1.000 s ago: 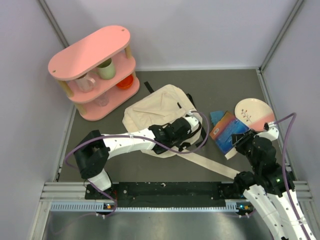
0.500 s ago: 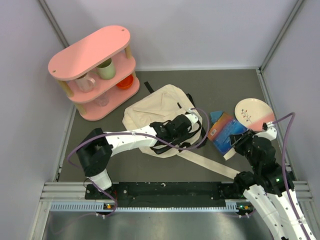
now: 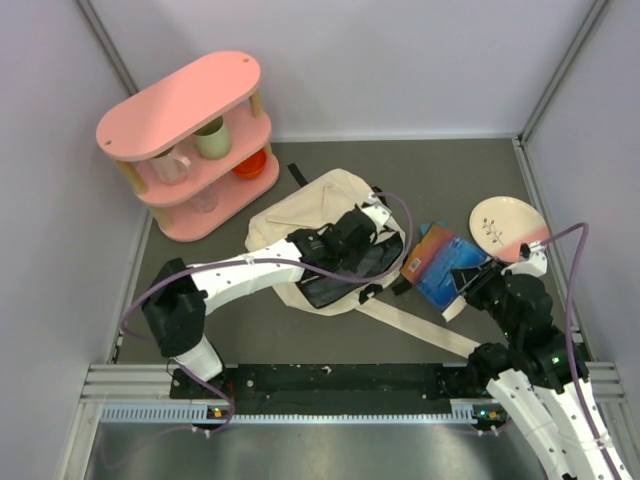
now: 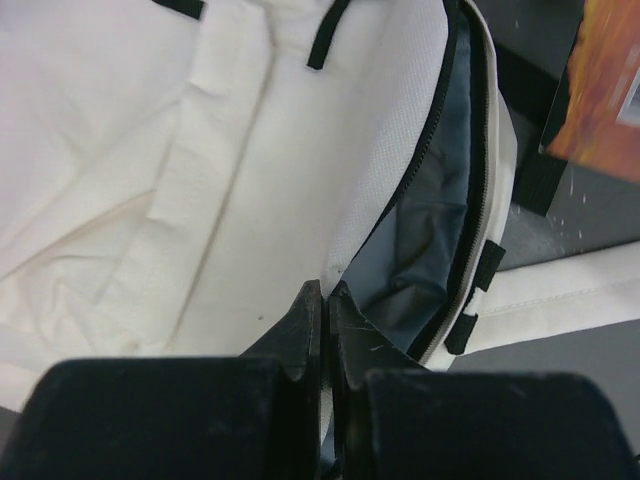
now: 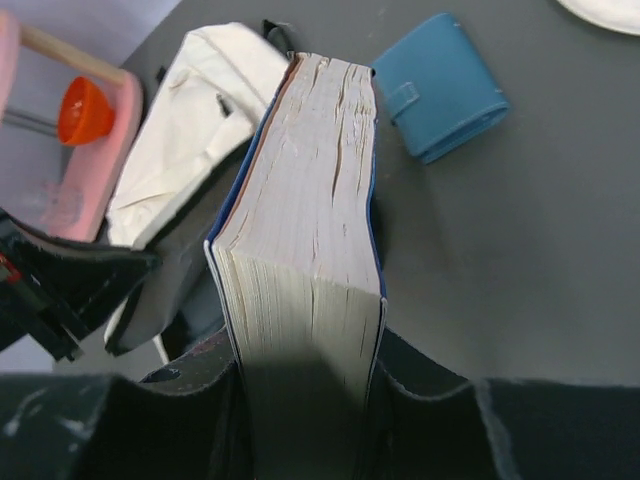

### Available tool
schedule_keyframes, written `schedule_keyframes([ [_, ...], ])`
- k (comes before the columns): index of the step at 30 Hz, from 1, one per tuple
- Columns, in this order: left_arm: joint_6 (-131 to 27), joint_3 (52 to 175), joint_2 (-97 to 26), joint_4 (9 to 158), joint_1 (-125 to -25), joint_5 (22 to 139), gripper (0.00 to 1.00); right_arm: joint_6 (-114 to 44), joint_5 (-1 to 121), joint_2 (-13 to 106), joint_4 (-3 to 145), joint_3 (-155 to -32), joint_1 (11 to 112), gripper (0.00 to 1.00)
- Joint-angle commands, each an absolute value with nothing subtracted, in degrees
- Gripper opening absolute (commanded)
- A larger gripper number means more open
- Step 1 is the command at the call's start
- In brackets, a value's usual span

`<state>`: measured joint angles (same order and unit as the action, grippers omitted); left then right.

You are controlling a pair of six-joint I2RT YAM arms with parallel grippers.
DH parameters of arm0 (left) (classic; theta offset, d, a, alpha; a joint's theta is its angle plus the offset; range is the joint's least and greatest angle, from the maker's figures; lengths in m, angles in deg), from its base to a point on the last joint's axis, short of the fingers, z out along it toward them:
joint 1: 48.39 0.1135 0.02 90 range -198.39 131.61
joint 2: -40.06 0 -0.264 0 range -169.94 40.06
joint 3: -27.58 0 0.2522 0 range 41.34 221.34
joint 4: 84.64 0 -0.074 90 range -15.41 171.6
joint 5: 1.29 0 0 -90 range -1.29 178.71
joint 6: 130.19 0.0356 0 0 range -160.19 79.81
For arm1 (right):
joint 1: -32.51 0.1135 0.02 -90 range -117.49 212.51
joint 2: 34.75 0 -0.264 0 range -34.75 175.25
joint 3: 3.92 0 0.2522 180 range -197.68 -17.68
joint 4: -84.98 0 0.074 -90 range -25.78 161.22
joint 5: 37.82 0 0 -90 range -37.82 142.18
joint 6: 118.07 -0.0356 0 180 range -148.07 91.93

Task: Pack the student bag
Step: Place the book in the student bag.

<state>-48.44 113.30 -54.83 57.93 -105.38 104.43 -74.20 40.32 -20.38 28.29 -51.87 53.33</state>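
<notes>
One bag (image 4: 150,200) in left end effector (image 4: 325,296)

Overhead light: bright, even, diffuse; my arms cast only faint soft shadows on the grey table (image 3: 460,180).
Overhead sharpness: crisp throughout; the corner rails (image 3: 562,68) lean outward toward the frame's corners.
Left wrist exposure: cream cloth of the student bag (image 4: 130,170) nearly washed out; its grey lining sits in shade.
Left wrist focus: my left gripper (image 4: 324,298) is a black, blurred mass at the bottom.
Right wrist focus: book (image 5: 320,180) pages sharp at mid-frame, soft and shadowed near my right gripper (image 5: 305,385).
</notes>
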Motion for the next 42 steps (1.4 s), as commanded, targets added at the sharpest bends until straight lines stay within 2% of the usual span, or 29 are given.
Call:
schedule_keyframes([
  [1,-49.1,119.0,-49.2,58.6,-104.2,109.8,0.00,-76.9,48.2,-21.3,45.8,-57.8,53.3,0.00],
  [9,-48.8,123.6,-44.8,60.1,-103.6,115.6,0.00,-85.7,60.5,-19.9,56.4,-54.2,53.2,0.00],
  [17,-53.2,124.1,-43.1,61.3,-103.7,116.9,0.00,-104.3,69.8,-19.7,69.1,-42.2,53.2,0.00],
  [25,-54.4,124.1,-42.4,62.4,-103.8,113.5,0.00,-107.6,70.1,-20.2,67.1,-38.4,53.3,0.00],
  [33,-54.3,124.4,-41.6,63.9,-105.2,111.0,0.00,-113.4,69.5,-14.1,82.6,-31.7,53.3,0.00],
  [42,-54.3,124.0,-41.6,63.9,-105.4,110.1,0.00,-115.4,67.0,-4.0,94.9,-30.2,53.3,0.00],
])
